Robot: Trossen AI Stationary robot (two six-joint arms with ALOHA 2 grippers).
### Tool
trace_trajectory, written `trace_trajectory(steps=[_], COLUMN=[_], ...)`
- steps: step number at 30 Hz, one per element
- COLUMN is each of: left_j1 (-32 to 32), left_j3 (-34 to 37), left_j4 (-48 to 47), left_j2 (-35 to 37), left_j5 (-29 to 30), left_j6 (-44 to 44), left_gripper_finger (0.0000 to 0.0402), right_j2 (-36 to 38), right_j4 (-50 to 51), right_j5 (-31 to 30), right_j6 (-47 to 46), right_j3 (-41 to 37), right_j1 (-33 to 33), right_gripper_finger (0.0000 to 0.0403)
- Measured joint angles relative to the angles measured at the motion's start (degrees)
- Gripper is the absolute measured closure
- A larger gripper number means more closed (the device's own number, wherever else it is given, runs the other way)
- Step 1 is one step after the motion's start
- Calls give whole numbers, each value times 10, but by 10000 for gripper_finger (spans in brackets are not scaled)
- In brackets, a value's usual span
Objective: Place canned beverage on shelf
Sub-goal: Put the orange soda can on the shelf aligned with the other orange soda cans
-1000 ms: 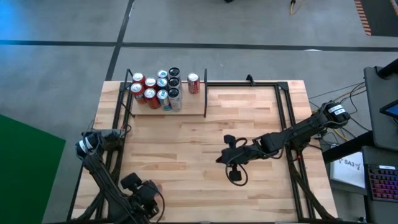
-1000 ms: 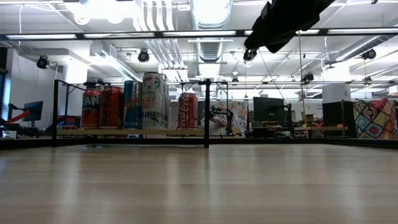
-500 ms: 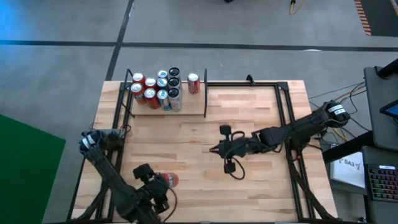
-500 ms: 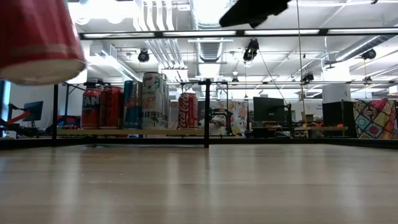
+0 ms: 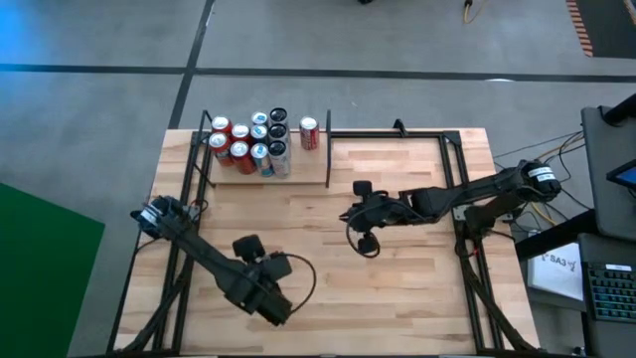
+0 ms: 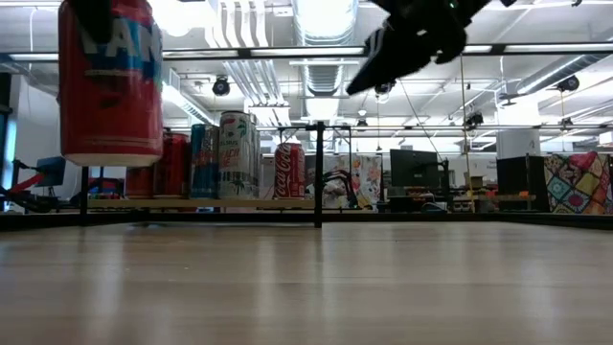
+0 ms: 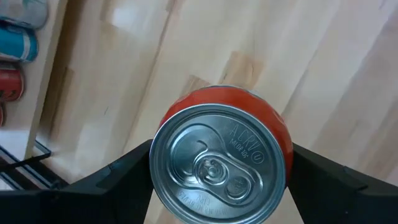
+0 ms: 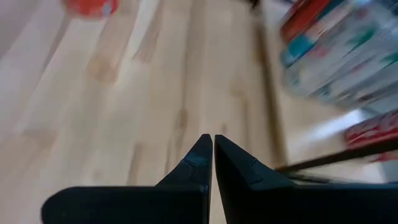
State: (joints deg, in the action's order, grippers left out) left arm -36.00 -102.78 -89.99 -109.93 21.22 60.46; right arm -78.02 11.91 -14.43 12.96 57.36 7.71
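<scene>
Red can [image 7: 219, 163] gripped upright by its sides in left jaws [image 5: 266, 270], lower-left centre of high view, lifted clear of surface [image 5: 397, 298] for carrying. Right jaws [image 8: 208, 163] clenched, empty, mid-frame. Shelf [image 5: 298, 174] w/ other cans [image 5: 253, 141] upper left, well apart
</scene>
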Motion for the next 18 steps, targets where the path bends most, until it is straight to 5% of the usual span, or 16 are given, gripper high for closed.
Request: trace_trajectory(steps=[10, 18], left_j1=[59, 75], left_j3=[93, 241], left_j4=[8, 113], left_j2=[89, 247], left_j5=[-7, -32], left_j6=[-47, -38], left_gripper_finger=[110, 110], right_j2=[18, 46], right_j4=[32, 34], right_j5=[59, 94], right_j6=[-1, 10], right_j3=[-13, -14], right_j1=[-30, -56], right_gripper_finger=[394, 394])
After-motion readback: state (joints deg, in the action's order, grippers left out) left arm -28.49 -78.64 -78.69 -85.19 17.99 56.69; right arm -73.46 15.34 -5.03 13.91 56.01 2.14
